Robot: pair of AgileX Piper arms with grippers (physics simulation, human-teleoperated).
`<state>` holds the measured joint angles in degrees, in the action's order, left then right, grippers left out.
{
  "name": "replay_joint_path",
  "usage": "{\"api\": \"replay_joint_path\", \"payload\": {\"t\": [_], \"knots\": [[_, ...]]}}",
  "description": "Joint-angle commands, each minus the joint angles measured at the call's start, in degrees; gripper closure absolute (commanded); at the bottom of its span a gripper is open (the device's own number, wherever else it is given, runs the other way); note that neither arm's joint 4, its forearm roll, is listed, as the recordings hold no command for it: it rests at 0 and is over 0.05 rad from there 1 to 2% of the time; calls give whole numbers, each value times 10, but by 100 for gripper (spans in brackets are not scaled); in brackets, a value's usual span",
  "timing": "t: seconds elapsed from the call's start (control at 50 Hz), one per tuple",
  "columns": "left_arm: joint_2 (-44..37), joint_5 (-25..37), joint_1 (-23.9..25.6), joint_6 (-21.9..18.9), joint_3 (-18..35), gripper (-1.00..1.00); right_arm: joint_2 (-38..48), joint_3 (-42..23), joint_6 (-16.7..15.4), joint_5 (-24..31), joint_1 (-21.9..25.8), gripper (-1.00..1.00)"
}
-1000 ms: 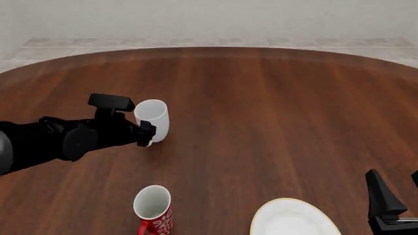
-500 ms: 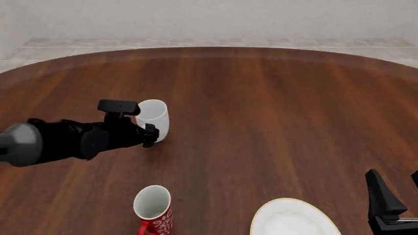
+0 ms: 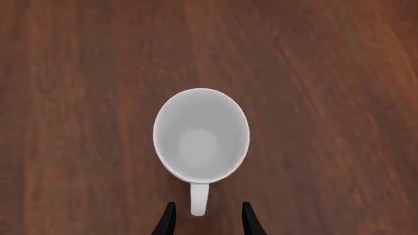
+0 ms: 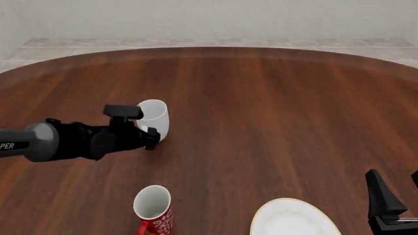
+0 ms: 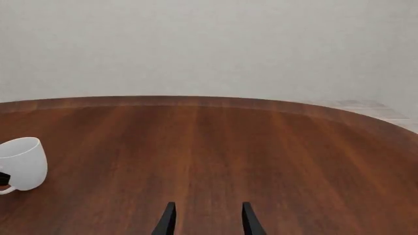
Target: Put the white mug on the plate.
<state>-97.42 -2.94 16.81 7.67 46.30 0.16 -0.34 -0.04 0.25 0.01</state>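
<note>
The white mug (image 4: 155, 116) stands upright on the table at the left, its handle toward my left gripper (image 4: 150, 139). In the left wrist view I look down into the mug (image 3: 201, 139). Its handle (image 3: 199, 198) points between the fingertips of the left gripper (image 3: 205, 218), which is open and not touching it. The plate (image 4: 290, 221), white with a yellowish rim, lies at the front edge, right of centre. My right gripper (image 4: 397, 191) is open and empty at the front right, beside the plate. It also shows in the right wrist view (image 5: 205, 218), with the mug (image 5: 23, 169) far off.
A red mug with a white pattern (image 4: 154, 211) stands upright at the front, in front of the white mug and left of the plate. The round wooden table (image 4: 274, 107) has its far edge near a pale wall.
My left arm has swung lower and a little to the right, bringing its open gripper closer to the white mug's handle. The mug, plate and right arm have not moved.
</note>
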Motion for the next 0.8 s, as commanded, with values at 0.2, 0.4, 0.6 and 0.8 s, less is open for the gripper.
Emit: {"api": "replay_joint_path", "payload": {"t": [0.2,0.4,0.6,0.8], "knots": [[-45,-10,-4,3,13,-100,0,0,0,-1,0,-100],[-58,-12,1,4,19,-100,0,0,0,-1,0,-100],[-67,-16,2,9,19,-100,0,0,0,-1,0,-100],[-40,-21,0,6,10,100,1,0,0,-1,0,-100]]}}
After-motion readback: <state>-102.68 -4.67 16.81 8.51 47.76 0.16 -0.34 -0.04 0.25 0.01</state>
